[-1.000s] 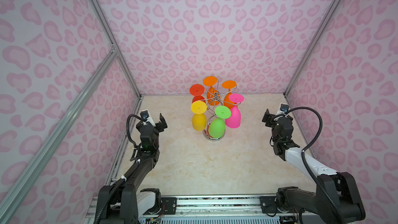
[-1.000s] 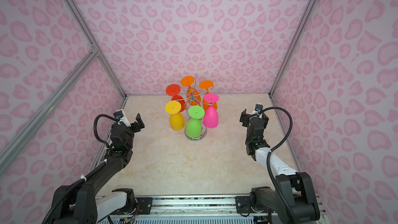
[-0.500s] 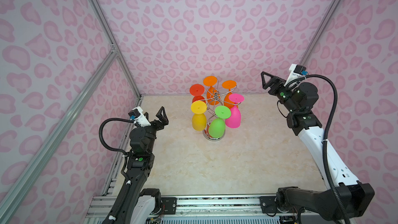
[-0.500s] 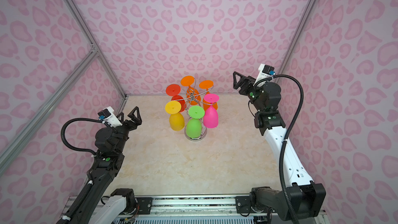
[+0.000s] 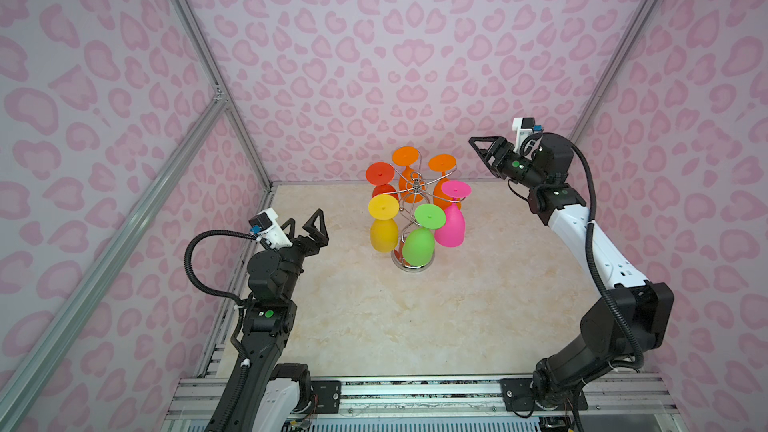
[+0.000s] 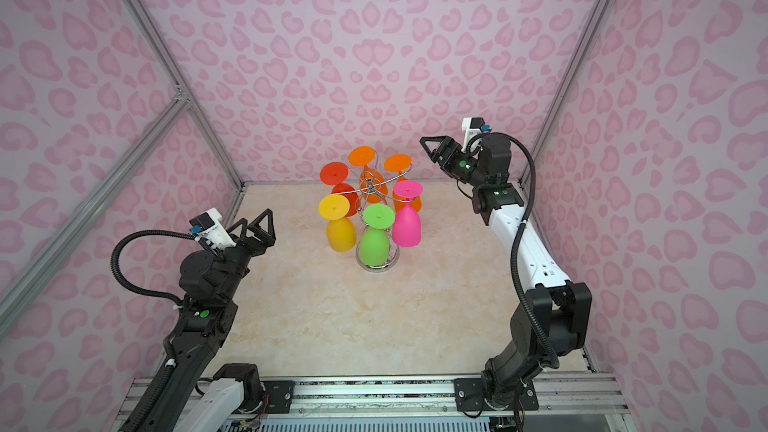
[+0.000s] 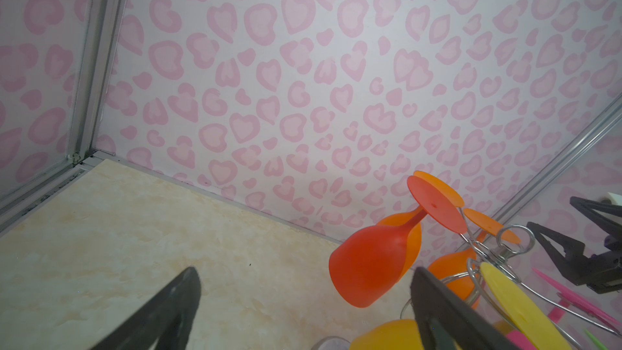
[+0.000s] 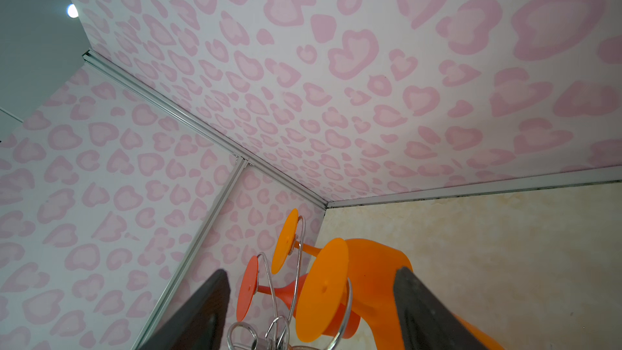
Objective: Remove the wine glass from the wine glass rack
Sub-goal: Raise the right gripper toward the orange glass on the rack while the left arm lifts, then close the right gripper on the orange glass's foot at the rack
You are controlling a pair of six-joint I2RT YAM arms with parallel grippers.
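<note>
Both arms have risen: left hand [image 5: 305, 219], spread wide, faces the wine glass rack [image 5: 413, 189] well ahead; right hand [image 5: 478, 144], also spread, now has the nearest orange wine glass [image 5: 441, 163] just ahead, approach begun.

Counter: beige marbled surface [image 5: 415, 326], pale veins, matte.
On it: wine glass rack [image 5: 414, 188] only, its round chrome base set flat.
Position: between left hand [image 5: 304, 218] and right hand [image 5: 473, 143], clear of both.
</note>
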